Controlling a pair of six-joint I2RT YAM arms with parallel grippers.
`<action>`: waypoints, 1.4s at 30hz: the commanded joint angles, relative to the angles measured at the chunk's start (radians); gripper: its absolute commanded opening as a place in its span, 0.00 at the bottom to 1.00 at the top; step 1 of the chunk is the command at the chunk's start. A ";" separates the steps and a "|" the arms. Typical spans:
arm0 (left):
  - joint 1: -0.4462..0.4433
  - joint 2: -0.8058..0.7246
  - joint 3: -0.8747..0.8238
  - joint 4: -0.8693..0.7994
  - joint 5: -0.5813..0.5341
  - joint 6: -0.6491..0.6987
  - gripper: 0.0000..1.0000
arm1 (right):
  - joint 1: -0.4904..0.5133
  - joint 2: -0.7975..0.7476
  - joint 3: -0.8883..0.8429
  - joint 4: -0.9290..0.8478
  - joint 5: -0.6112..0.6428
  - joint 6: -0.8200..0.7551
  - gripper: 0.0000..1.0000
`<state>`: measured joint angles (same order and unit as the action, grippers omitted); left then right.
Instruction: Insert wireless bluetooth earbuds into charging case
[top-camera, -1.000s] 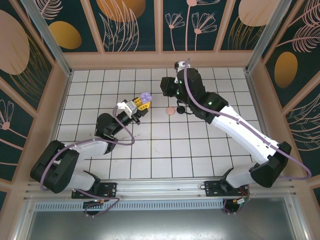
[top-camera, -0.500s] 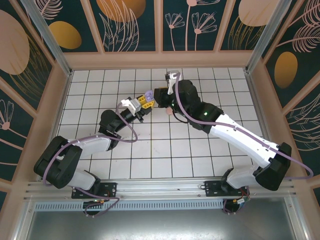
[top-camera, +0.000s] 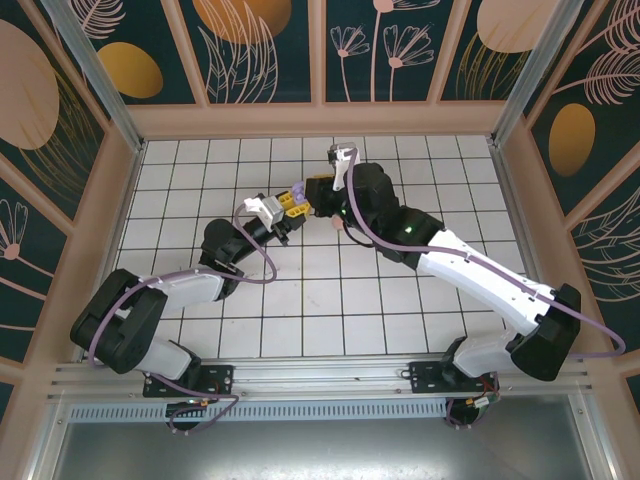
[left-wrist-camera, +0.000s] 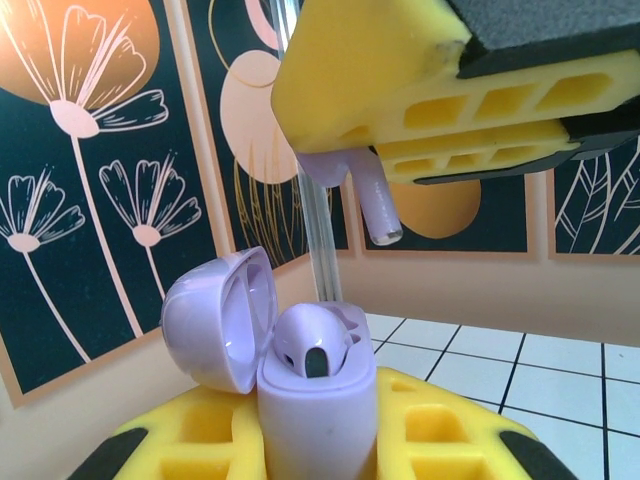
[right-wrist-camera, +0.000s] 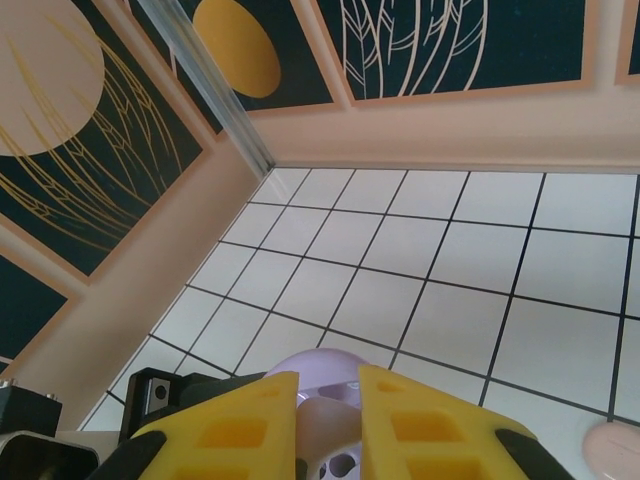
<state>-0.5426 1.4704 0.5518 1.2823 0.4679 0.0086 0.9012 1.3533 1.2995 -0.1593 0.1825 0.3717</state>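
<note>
My left gripper (left-wrist-camera: 318, 435) is shut on a lilac charging case (left-wrist-camera: 312, 400), held upright with its lid (left-wrist-camera: 215, 320) open to the left. One lilac earbud (left-wrist-camera: 315, 345) sits in the case. Directly above it, my right gripper (left-wrist-camera: 400, 150) is shut on a second lilac earbud (left-wrist-camera: 372, 205), stem pointing down, a short gap above the case. In the right wrist view that earbud (right-wrist-camera: 328, 432) is pinched between the yellow fingers (right-wrist-camera: 420, 430), with the case's lid (right-wrist-camera: 320, 362) below. From above, both grippers (top-camera: 290, 205) (top-camera: 310, 195) meet over the table's middle back.
A pale pink round disc (right-wrist-camera: 615, 445) lies on the white grid table (right-wrist-camera: 470, 260) just right of the right gripper. Patterned walls (top-camera: 260, 50) with a wooden ledge enclose the table on three sides.
The right arm swung left from the pink disc to over the case, carrying the earbud. The left arm edged the case slightly toward it. Little has moved in the last half second.
</note>
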 joint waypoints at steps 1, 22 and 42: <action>-0.005 0.005 0.028 0.061 0.019 -0.028 0.00 | 0.008 0.012 -0.010 0.044 0.006 -0.008 0.18; -0.009 -0.005 0.021 0.072 0.036 -0.044 0.00 | -0.001 0.056 -0.025 0.041 0.032 -0.017 0.16; -0.013 -0.019 0.042 0.031 0.029 -0.038 0.00 | 0.048 0.075 -0.066 0.000 -0.016 -0.125 0.14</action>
<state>-0.5453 1.4708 0.5522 1.2533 0.4824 -0.0238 0.9119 1.4033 1.2598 -0.1303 0.2043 0.2707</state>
